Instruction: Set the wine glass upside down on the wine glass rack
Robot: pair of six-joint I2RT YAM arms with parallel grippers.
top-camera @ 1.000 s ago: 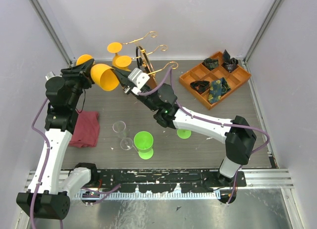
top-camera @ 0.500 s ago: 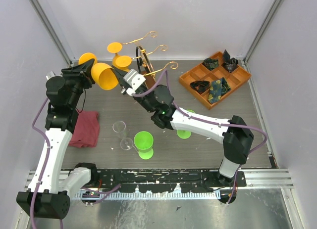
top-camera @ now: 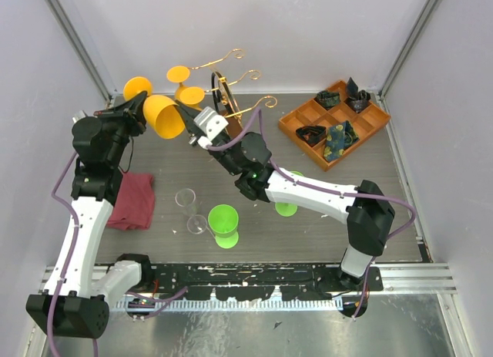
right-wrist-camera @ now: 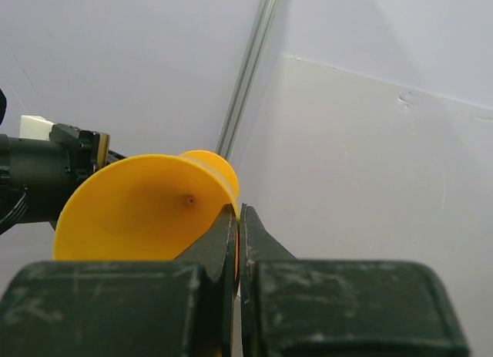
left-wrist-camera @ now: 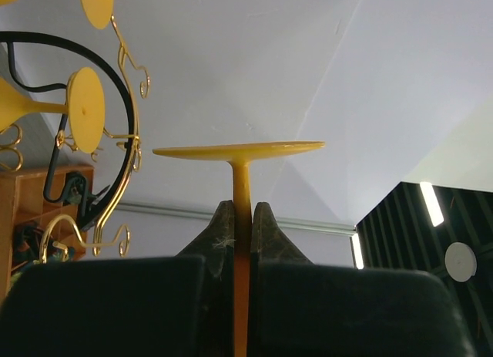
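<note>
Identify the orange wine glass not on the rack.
The orange wine glass held sideways by the left pincer; the others hang on the wine glass rack.

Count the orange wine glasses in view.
3. One glass gripped by the left end effector at the stem and the right end effector at the bowl rim; two more glasses on the wine glass rack. Others may be hidden.

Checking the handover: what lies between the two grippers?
The orange glass, seen in the top view: left gripper shut on its stem, right gripper shut on its rim.
</note>
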